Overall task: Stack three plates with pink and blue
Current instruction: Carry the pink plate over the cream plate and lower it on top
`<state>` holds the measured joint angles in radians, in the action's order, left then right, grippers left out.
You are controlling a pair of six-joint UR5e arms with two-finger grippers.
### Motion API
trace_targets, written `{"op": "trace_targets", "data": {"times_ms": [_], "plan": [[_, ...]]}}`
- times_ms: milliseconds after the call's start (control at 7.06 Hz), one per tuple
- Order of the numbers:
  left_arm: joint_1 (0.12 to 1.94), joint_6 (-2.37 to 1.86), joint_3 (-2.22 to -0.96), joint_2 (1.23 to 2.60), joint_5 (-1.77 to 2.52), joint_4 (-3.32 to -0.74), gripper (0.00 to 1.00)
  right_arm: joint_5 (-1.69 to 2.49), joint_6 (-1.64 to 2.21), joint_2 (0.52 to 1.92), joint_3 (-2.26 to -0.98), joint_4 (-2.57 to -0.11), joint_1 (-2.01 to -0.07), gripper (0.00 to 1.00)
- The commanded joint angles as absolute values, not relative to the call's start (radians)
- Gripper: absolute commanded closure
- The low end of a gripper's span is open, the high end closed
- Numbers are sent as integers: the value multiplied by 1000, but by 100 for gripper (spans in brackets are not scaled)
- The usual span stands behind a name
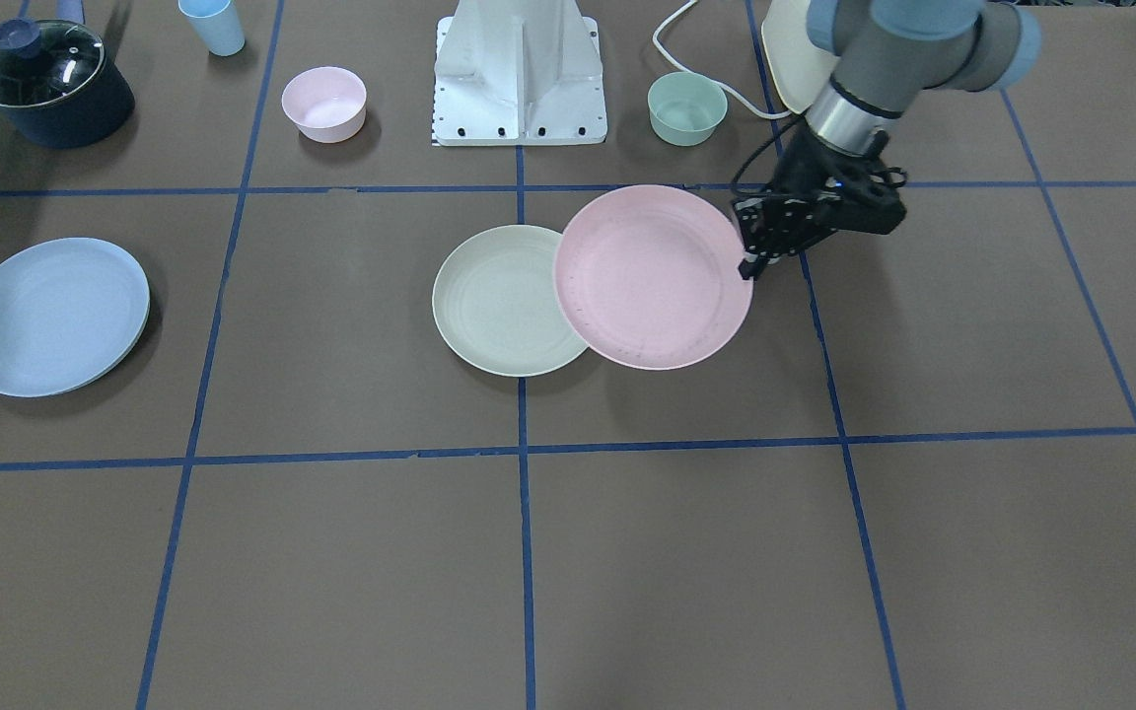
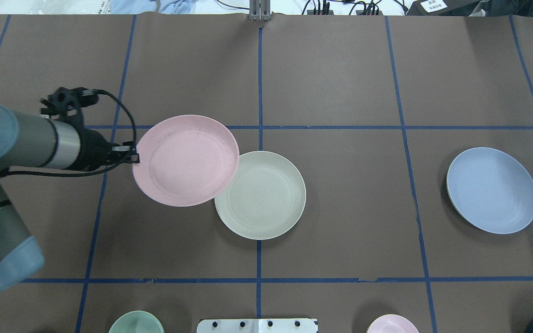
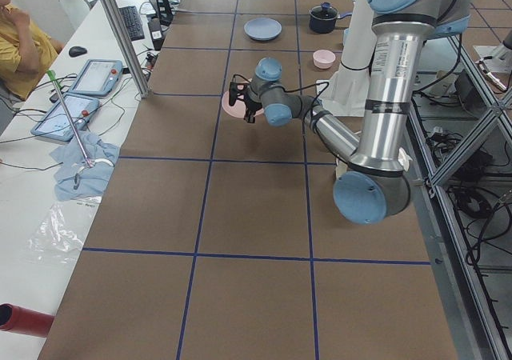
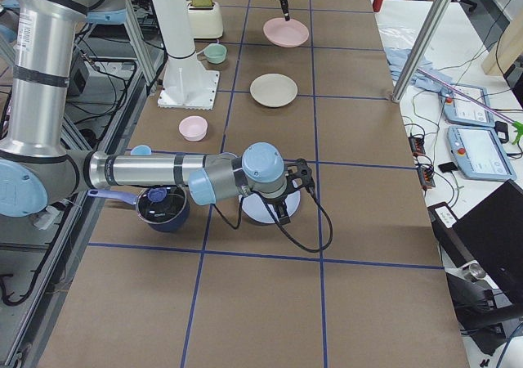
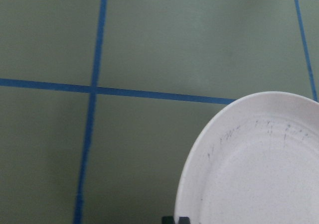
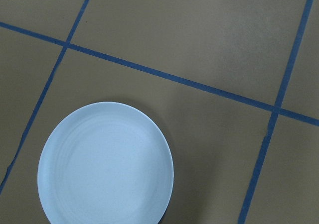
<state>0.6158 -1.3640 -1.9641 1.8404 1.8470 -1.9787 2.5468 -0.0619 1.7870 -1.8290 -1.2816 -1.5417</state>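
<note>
My left gripper (image 1: 747, 264) is shut on the rim of the pale pink plate (image 1: 652, 276) and holds it off the table. In the overhead view the gripper (image 2: 133, 157) is at the left edge of the pink plate (image 2: 185, 159), whose far side overlaps the rim of the cream plate (image 2: 266, 196). The cream plate (image 1: 499, 301) lies flat at the table's middle. The light blue plate (image 2: 492, 189) lies alone on the robot's right. My right gripper (image 4: 286, 198) hovers over the blue plate (image 6: 104, 164); it is wide open.
A small pink bowl (image 1: 323, 104), a small green bowl (image 1: 687, 108), a blue cup (image 1: 213, 25) and a dark lidded pot (image 1: 50, 84) stand along the robot's side. The white robot base (image 1: 521, 79) is between the bowls. A cream toaster (image 1: 787, 59) sits behind the left arm.
</note>
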Motion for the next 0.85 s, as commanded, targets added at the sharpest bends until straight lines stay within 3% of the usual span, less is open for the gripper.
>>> {"op": "trace_targets", "data": {"times_ms": [0,425,566,708], "plan": [[519,-1465,-1853,2003,1769,-1944,100,2548,-60,1789,-1830,-1281,-1542,0],[428,-1465,-1847,2008,1729,-1945,100,2548,-60,1789,-1832,-1281,-1542,0],[426,-1466,-1827,2025,1727,-1947,71,2548,-60,1789,-1832,-1281,-1540,0],[426,-1459,-1813,2026,1729,-1948,1,2548,-60,1789,-1832,-1281,-1540,0]]}}
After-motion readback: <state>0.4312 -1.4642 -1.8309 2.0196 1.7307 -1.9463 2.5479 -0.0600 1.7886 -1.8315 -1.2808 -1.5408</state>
